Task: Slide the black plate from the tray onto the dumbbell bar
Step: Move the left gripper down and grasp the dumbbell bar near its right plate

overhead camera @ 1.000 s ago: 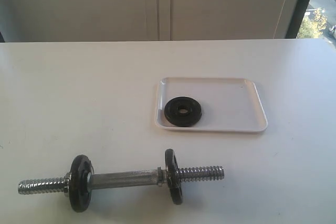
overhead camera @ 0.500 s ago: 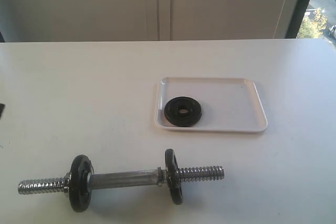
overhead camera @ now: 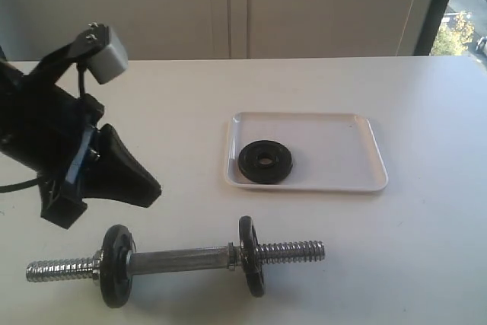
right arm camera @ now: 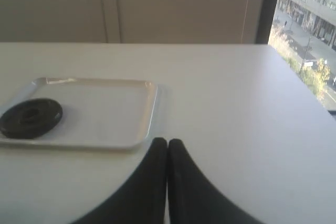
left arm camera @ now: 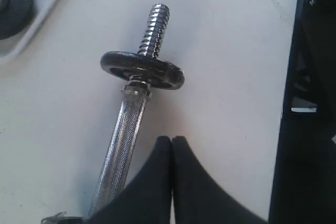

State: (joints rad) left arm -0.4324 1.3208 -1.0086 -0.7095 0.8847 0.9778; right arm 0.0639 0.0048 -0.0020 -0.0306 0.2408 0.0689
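A black plate (overhead camera: 265,160) (right arm camera: 30,117) lies flat at the left end of the white tray (overhead camera: 342,150) (right arm camera: 121,108). The chrome dumbbell bar (overhead camera: 179,258) (left arm camera: 123,145) lies near the front edge, with two black discs (overhead camera: 252,256) (overhead camera: 117,265) standing on it, one at each collar. My left gripper (overhead camera: 152,188) (left arm camera: 171,141) hangs shut and empty above the table, just behind the bar's left half. The right gripper (right arm camera: 167,142) is shut and empty, hovering over bare table near the tray's right end; the exterior view does not show it.
The white table (overhead camera: 426,249) runs back to a pale wall with a window (overhead camera: 460,13) at the right. The left arm's black body (overhead camera: 38,142) fills the left side of the exterior view. A dark strip (left arm camera: 310,103) lines one edge of the left wrist view.
The left arm has swung into the exterior view from the left and now hangs over the bar's left half. The plate, tray and bar have not moved.
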